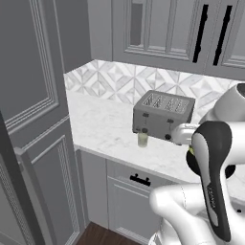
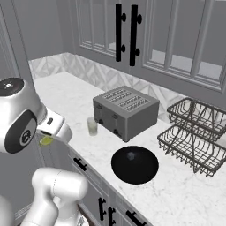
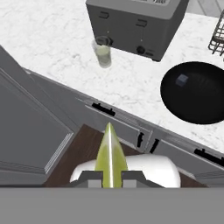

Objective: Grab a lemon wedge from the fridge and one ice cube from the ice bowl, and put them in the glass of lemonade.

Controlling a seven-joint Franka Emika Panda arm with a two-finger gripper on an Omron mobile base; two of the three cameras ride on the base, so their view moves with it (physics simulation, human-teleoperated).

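Between nearly closed fingers (image 3: pixel 111 179), pinched pointed yellow-green lemon wedge (image 3: pixel 110 156), above marble counter (image 3: pixel 52 39), clear glass of lemonade (image 3: pixel 103 52)

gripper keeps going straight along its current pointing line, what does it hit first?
Probably the grey cabinet drawer front with the black handle, below the marble counter edge; depth is unclear. The gripper holds the yellow-green lemon wedge, whose tip leads.

A white marble-look bench (image 2: pixel 176 194) with faint grey veining carries a brushed grey metal toaster (image 2: pixel 126 111), a clear glass of lemonade (image 2: pixel 92 126) and a matt black bowl (image 2: pixel 134 164). Dark wire baskets (image 2: pixel 194 134) stand beside painted, satin-grey panelled cabinets (image 1: pixel 43 143) with black handles. The lemon wedge (image 3: pixel 110 157) looks smooth and slightly glossy; the floor (image 3: pixel 83 148) appears to be dark wood.
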